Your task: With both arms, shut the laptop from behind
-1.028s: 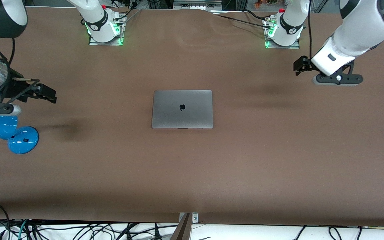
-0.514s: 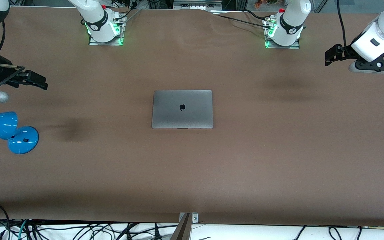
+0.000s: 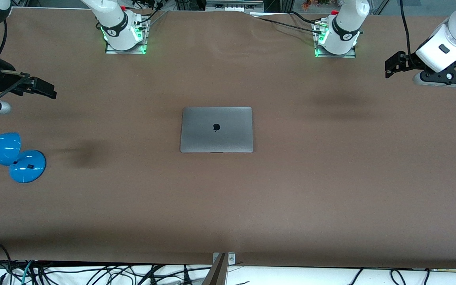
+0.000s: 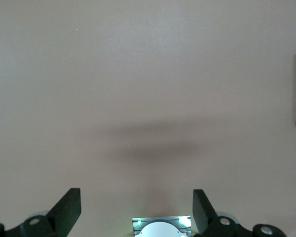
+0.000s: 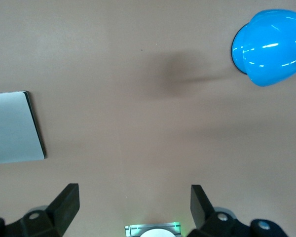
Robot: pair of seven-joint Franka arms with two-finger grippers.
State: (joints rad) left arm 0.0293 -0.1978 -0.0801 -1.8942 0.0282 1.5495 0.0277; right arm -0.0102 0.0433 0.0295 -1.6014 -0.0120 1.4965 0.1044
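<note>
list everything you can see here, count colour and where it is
laptop: 1, space-grey with a dark apple logo, lid shut flat, mid-table
desk lamp: 1, bright blue, at the right arm's end of the table, nearer the front camera than the laptop
table: 1, brown surface, under everything
cables: many, black and dark blue, one teal, below the table's edge nearest the front camera
arm bases: 2, white with green lights, at the table's edge farthest from the front camera
left pincer: 1, black, open, holding nothing, over the left arm's end of the table
right pincer: 1, black, open, holding nothing, over the right arm's end, above the lamp's side
</note>
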